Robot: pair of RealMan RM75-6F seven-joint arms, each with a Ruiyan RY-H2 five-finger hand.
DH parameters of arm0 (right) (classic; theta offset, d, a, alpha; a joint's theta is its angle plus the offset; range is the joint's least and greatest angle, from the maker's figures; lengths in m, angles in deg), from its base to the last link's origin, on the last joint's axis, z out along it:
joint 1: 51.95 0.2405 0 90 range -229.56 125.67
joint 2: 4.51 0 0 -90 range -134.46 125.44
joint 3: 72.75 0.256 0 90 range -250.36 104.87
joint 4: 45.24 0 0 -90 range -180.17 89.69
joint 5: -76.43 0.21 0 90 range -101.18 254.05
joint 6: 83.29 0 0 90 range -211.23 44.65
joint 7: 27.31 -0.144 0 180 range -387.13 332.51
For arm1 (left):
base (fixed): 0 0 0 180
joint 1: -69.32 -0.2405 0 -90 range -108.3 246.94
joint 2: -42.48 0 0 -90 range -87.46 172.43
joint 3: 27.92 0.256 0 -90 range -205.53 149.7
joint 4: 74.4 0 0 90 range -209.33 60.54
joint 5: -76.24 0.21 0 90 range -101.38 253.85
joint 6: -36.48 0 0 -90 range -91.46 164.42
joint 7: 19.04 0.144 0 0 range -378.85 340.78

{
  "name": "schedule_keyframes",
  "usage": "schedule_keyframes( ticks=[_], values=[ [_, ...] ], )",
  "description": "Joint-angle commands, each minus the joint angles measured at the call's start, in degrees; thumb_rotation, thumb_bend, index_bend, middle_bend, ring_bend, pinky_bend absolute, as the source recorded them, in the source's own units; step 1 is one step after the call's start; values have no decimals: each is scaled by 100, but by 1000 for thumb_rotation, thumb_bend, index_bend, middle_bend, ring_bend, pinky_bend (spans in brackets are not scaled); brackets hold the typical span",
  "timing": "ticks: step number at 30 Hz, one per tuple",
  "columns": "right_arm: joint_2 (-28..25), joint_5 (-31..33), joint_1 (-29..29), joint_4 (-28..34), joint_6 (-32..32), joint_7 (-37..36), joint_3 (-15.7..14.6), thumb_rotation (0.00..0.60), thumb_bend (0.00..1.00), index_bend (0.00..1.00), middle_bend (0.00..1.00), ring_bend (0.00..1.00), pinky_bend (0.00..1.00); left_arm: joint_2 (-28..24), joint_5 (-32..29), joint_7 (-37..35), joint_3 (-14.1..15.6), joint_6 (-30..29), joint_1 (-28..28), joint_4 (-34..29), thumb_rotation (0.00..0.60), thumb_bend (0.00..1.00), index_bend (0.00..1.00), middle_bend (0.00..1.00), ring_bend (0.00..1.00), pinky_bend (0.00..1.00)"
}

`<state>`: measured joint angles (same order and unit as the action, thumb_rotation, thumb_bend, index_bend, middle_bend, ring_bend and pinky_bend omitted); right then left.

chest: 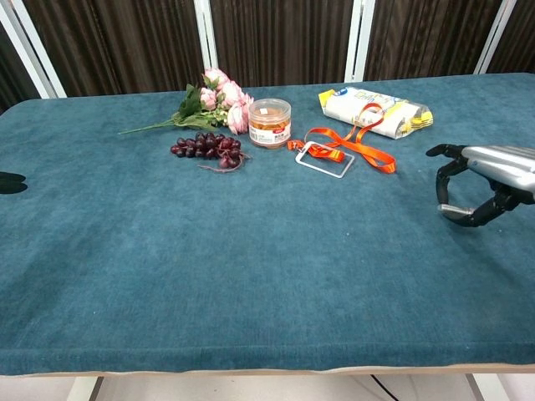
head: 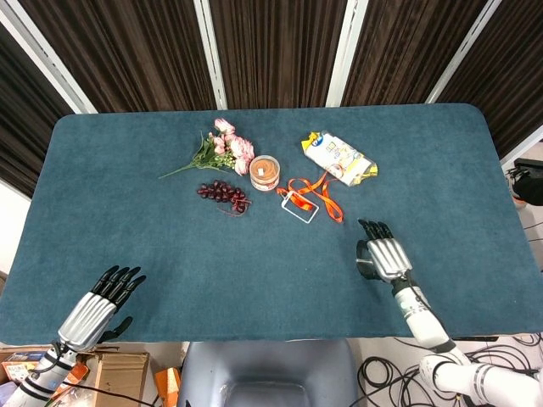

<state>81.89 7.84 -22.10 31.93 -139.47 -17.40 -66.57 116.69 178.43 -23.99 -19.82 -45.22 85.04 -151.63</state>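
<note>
My right hand [head: 381, 255] hovers palm down over the near right of the blue table [head: 153, 246], holding a small metal bolt, its fingers apart and curved downward; the chest view shows this right hand [chest: 482, 179] at the right edge. The orange lanyard with a clear badge holder [head: 307, 200] lies closest to it, up and to the left. My left hand [head: 100, 303] is at the near left table edge, fingers stretched out and empty; only its dark fingertips [chest: 10, 182] show in the chest view.
Toward the back lie a bunch of pink flowers [head: 222, 147], dark grapes [head: 223, 193], a round clear jar [head: 265, 172] and a yellow and white snack bag [head: 339, 157]. Dark curtains hang behind. A cardboard box [head: 119, 373] sits on the floor near left.
</note>
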Motion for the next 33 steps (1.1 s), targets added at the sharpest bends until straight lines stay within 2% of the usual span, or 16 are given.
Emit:
schedule_keyframes(
  ticks=[1,6,13,19,26,33],
  values=[
    [-152,-274,-125,-57,-127,-557,4,600,353,587,32,0,0,9,1,19,1,32,11,-6,600,366,0,0,0,0],
    [-159,-477,-179,-262,-132,-1066,-33,600,353,586,34,0,0,32,-8,59,-4,88,27,-21,600,365,0,0,0,0],
    [253,-892,-261,-931,-329,-2170,-81,600,353,575,44,0,0,42,-17,84,-10,125,39,-34,600,365,0,0,0,0],
    [724,-1137,-302,-1664,-377,-3556,-105,600,354,573,44,0,0,32,-32,78,-9,140,37,-35,600,365,0,0,0,0],
    [962,-1252,-314,-2142,-276,-5148,-74,600,353,573,44,0,0,10,-25,70,6,117,16,-27,600,365,0,0,0,0],
    [1043,-1406,-355,-2545,-268,-5702,-189,600,354,577,52,0,0,0,-28,58,6,122,14,-16,600,364,0,0,0,0]
  ],
)
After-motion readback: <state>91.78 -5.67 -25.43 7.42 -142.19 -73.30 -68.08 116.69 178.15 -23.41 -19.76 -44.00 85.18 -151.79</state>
